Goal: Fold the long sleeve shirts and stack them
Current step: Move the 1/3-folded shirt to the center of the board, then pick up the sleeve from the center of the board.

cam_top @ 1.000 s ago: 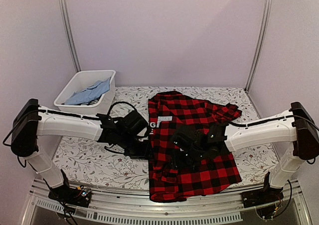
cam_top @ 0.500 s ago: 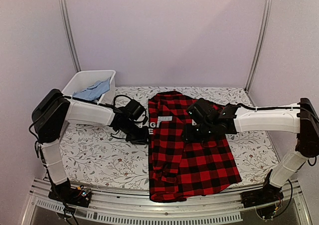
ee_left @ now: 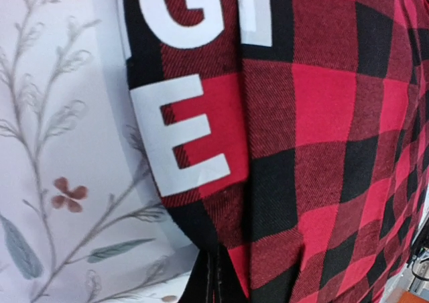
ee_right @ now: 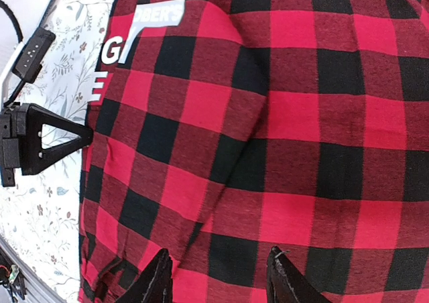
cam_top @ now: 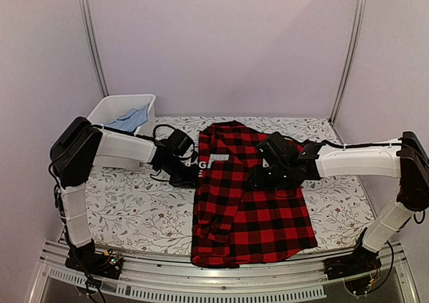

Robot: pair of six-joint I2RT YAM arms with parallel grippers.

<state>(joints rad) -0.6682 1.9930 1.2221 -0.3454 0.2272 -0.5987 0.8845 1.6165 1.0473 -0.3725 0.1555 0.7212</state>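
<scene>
A red-and-black check long sleeve shirt [cam_top: 248, 209] lies lengthwise on the flowered table [cam_top: 127, 209], collar at the far end and hem at the near edge. White letters [ee_left: 181, 135] run along its left side. My left gripper [cam_top: 193, 174] is shut on the shirt's left edge just below the letters; in the left wrist view [ee_left: 216, 283] the cloth [ee_left: 322, 115] runs down into the closed fingers. My right gripper [cam_top: 265, 179] hovers open and empty over the shirt's upper middle. In the right wrist view [ee_right: 221, 276] its fingers are spread above the cloth [ee_right: 288, 115], and the left gripper [ee_right: 84, 137] shows there at the edge.
A white plastic bin [cam_top: 107, 108] stands at the back left and holds blue cloth [cam_top: 127, 122]. The shirt's hem reaches the metal rail [cam_top: 134, 276] at the near table edge. Grey walls and two upright poles close the back.
The right gripper has risen off the shirt's middle and moved to its far part. The shirt's left side and hem have shifted left with the left gripper's pull.
</scene>
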